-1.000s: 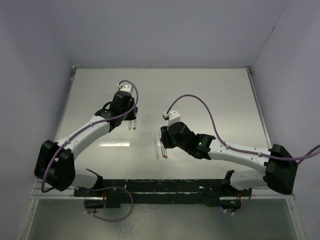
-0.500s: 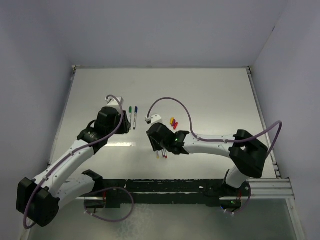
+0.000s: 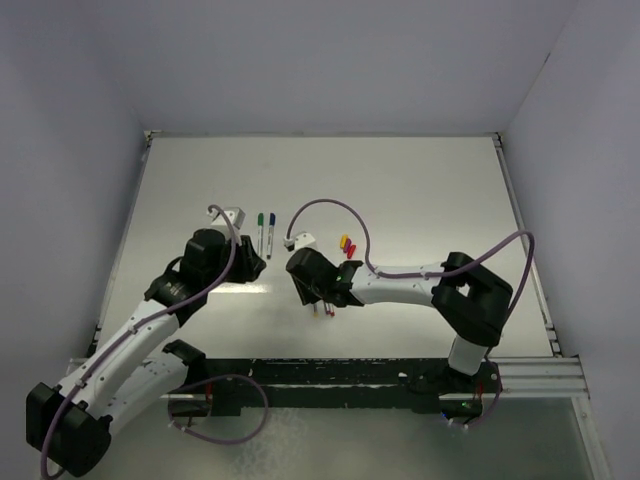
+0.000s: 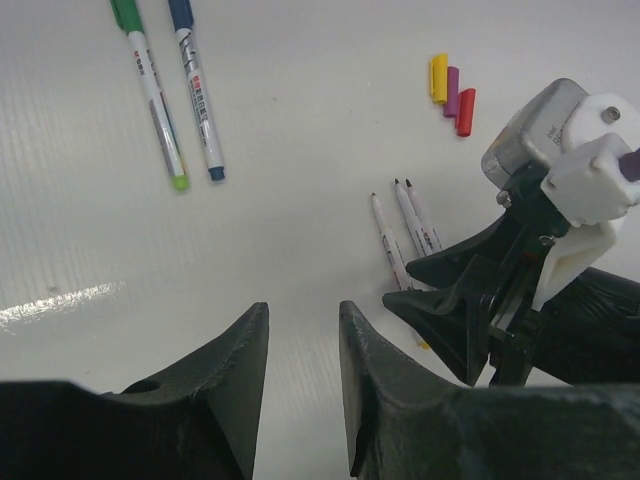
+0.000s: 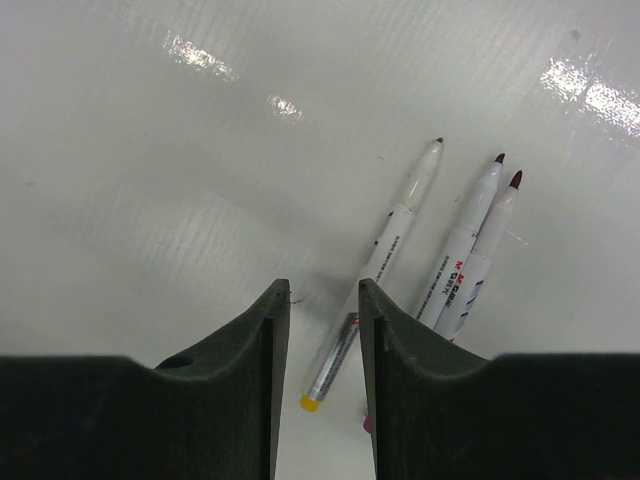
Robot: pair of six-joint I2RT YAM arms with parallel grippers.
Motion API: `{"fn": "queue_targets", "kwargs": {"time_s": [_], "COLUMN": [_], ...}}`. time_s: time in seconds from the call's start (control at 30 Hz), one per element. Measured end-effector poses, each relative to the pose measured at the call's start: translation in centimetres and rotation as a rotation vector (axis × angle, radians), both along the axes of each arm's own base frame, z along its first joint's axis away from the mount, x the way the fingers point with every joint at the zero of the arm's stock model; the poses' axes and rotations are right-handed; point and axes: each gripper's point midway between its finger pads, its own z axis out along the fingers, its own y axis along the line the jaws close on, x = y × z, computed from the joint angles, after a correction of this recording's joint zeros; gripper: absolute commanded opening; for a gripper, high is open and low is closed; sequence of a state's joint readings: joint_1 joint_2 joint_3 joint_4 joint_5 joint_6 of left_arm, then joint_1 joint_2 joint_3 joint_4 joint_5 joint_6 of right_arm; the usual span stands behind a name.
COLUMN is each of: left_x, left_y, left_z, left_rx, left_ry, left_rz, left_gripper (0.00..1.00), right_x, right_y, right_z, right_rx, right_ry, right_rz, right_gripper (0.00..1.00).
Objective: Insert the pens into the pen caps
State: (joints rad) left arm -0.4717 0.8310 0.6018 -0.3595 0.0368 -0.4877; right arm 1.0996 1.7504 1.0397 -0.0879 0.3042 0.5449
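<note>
A white table (image 3: 420,190) is enclosed by grey walls (image 3: 320,60). Three uncapped pens (image 4: 410,222) are laid side by side near the middle, long axes near-far, tips far. Loose caps (image 4: 451,90) are found touching one another, just far-right of them. A green pen (image 4: 150,90) and a blue pen (image 4: 197,90) are laid parallel to the far left, caps far. All are well apart from the table edges. The left gripper (image 4: 303,350) is slightly parted and holds nothing. The right gripper (image 5: 318,330) is parted above the yellow pen (image 5: 385,245); contact cannot be judged.
</note>
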Motion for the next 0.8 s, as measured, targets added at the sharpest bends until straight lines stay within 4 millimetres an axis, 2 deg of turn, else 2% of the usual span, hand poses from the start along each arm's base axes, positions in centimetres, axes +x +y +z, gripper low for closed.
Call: {"fn": "queue_targets", "kwargs": {"time_s": [0.4,0.8], "left_x": [-2.1,-2.9], "left_y": [-1.6,-2.8], "left_z": [-0.9,-1.5], "left_rx": [-0.031,-0.008], "left_ry": [0.03,0.04], "left_rz": [-0.058,-0.095], "left_gripper": [0.39,0.39], "right_x": [0.9,1.8], "right_y": [-0.7,-1.3], "right_z": [-0.6,-2.0], "right_rx": [-0.016,-0.037], "right_ry": [0.008,0.032], "right_rz": [-0.055,-0.097], "right_gripper": [0.36,0.32]}}
